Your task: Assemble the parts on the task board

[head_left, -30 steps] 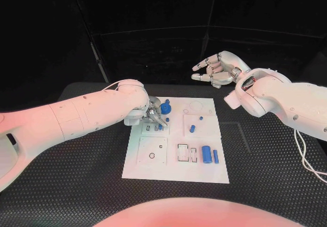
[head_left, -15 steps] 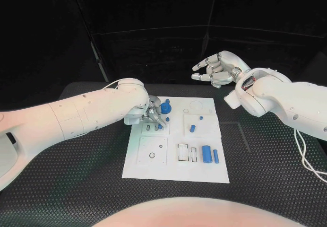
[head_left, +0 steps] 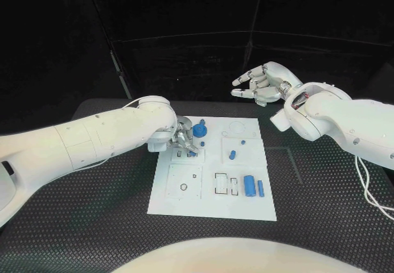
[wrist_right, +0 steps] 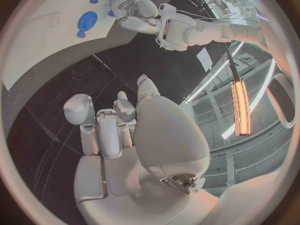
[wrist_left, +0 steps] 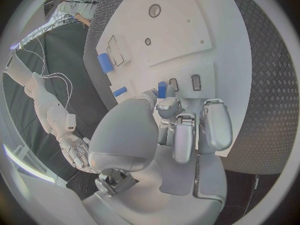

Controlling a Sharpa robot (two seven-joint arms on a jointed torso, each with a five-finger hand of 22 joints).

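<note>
The left hand [head_left: 182, 140] pinches a small blue part [wrist_left: 162, 89] over the task board's [head_left: 246, 206] upper-left area, beside a round blue part [head_left: 200, 130]. The right hand [head_left: 258, 83] hangs beyond the table [head_left: 74, 227], fingers curled on nothing.

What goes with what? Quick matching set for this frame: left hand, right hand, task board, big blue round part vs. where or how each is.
Things:
1. left hand
2. right hand
3. task board
4. blue round part

Places or states:
A. flat in the middle of the black table
B. raised off the table beyond the board's far edge, holding nothing
C. on the board near its far left corner, beside a hand
D. down over the board's far left area, fingers at a small blue piece

Pairs: 1-D, 2-B, 3-A, 4-C
</note>
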